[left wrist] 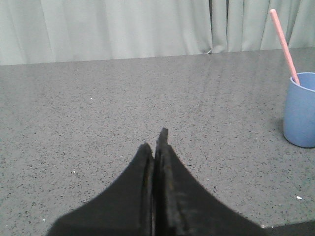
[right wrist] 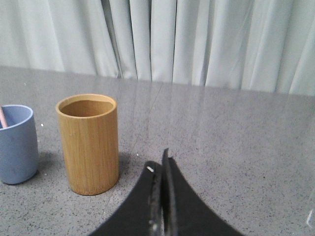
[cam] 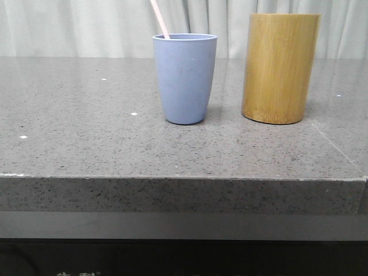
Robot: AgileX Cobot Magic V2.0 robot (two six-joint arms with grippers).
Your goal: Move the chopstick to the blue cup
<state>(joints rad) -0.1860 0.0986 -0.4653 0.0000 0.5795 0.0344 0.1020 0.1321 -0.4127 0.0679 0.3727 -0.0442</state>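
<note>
The blue cup (cam: 184, 77) stands upright on the grey table. A pale pink chopstick (cam: 160, 19) leans out of it, up and to the left. Both also show in the left wrist view, the cup (left wrist: 300, 110) and the chopstick (left wrist: 284, 45). In the right wrist view the cup (right wrist: 16, 143) has a pink tip (right wrist: 3, 118) at its rim. My left gripper (left wrist: 155, 140) is shut and empty, low over bare table left of the cup. My right gripper (right wrist: 160, 162) is shut and empty, right of the bamboo holder. Neither gripper shows in the front view.
A taller yellow-brown bamboo cylinder holder (cam: 280, 68) stands right of the blue cup; its open top (right wrist: 86, 105) shows nothing inside. The table's front edge (cam: 184, 178) runs across the front view. Pale curtains (right wrist: 197, 39) hang behind the table.
</note>
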